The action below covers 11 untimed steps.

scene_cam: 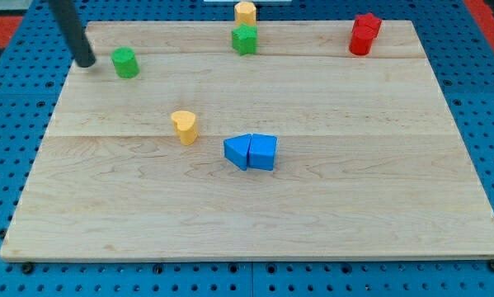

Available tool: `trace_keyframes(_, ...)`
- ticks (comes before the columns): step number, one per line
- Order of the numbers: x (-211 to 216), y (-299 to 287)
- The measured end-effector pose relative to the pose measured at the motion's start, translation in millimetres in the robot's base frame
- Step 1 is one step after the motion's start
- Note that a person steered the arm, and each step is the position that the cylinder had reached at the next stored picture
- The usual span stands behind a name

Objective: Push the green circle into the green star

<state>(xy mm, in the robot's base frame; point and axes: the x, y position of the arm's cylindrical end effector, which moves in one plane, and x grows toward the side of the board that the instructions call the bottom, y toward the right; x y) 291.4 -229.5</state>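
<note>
The green circle (125, 63) sits near the board's upper left. The green star (244, 39) stands near the top edge, a good way to the circle's right. My tip (86, 62) rests on the board just left of the green circle, with a small gap between them. The dark rod rises from it toward the view's top left.
A yellow block (245, 11) stands just above the green star at the top edge. Two red blocks (364, 34) touch at the top right. A yellow heart-like block (184, 127) lies left of centre. Two blue blocks (251, 152) touch near the middle of the wooden board (255, 214).
</note>
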Motion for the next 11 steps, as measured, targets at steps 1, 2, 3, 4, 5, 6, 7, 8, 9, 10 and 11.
trace_keyframes(1,-0.1,93.2)
trace_keyframes(2,-0.3,131.7)
trace_keyframes(3,19.8,81.5)
trace_keyframes(4,27.1,107.3)
trace_keyframes(5,27.1,150.5)
trace_keyframes(6,45.7,169.3)
trace_keyframes(7,37.9,173.9)
trace_keyframes(8,15.7,179.7)
trace_keyframes(9,13.6,194.0)
trace_keyframes(10,7.9,194.0)
trace_keyframes(11,3.8,194.0)
